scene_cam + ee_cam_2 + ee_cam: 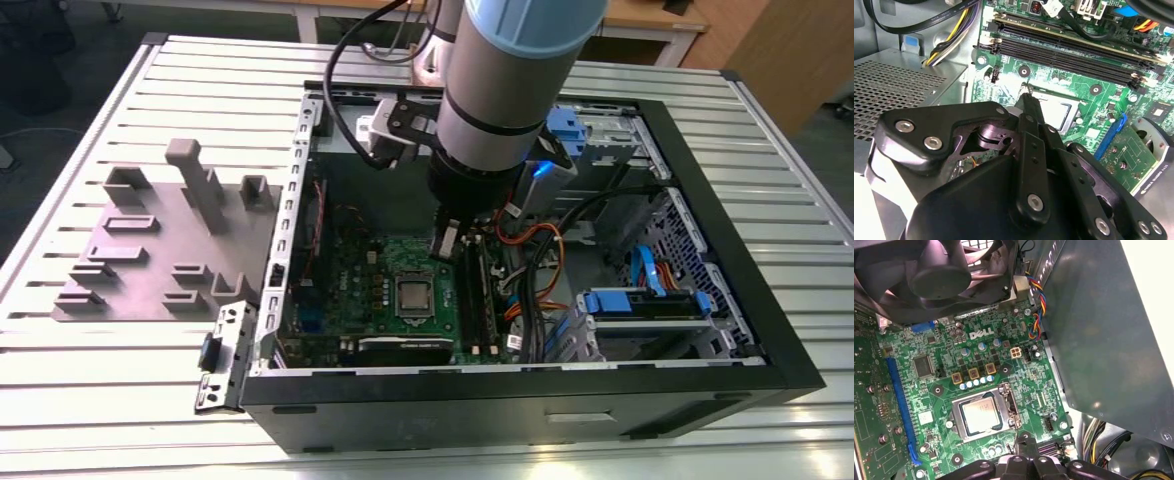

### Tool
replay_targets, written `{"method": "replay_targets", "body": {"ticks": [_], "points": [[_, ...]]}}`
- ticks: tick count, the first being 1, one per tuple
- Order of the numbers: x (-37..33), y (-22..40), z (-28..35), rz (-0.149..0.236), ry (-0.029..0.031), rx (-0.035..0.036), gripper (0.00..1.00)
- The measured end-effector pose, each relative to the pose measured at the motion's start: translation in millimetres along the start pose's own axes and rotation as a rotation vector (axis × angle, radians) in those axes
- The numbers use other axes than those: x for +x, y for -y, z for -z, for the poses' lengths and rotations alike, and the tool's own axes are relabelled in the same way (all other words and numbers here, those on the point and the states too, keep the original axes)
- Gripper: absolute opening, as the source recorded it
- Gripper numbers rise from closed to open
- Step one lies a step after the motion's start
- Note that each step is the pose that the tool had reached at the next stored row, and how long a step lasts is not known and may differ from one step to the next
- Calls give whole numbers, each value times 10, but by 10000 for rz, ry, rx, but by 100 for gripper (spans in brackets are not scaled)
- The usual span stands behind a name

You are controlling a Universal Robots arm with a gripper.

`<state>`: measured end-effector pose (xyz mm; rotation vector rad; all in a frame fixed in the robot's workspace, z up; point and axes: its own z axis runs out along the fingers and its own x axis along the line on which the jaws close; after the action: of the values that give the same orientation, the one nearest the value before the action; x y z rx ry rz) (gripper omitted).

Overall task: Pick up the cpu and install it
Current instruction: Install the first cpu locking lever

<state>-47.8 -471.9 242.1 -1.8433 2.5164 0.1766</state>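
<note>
The cpu (981, 415) lies flat in its socket on the green motherboard (944, 390), inside the silver socket frame (1011, 405). It also appears as a pale square (415, 294) in the exterior view. In the second wrist view the cpu (1058, 112) is partly hidden behind my fingers. My gripper (446, 250) hangs inside the open computer case just above the board, beside the socket's edge. Its fingertips (1026, 97) meet in a narrow point with nothing between them. In the first wrist view the gripper (1025, 439) sits a little off the socket, not touching the chip.
Black memory slots (1074, 47) run alongside the socket. A fan (939, 275) hangs over the board's far end. A graphics card (400, 350), cable bundles (534, 270) and blue drive bays (647, 300) crowd the case. A grey plastic fixture (147, 250) stands at the exterior view's left.
</note>
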Motion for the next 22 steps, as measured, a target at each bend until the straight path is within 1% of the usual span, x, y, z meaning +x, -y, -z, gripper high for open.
{"method": "replay_targets", "body": {"ticks": [2, 5, 7, 9, 12, 14, 19, 22], "points": [[5, 2, 1, 2, 5, -1, 11], [22, 6, 2, 3, 35, -11, 11], [22, 7, 3, 3, 37, -12, 11], [23, 7, 2, 74, 54, -25, 11], [23, 7, 3, 310, 52, -49, 11], [22, 7, 3, 392, 53, -58, 11], [20, 17, 3, 438, 52, -63, 11], [34, 22, 5, 456, 50, -64, 11]]}}
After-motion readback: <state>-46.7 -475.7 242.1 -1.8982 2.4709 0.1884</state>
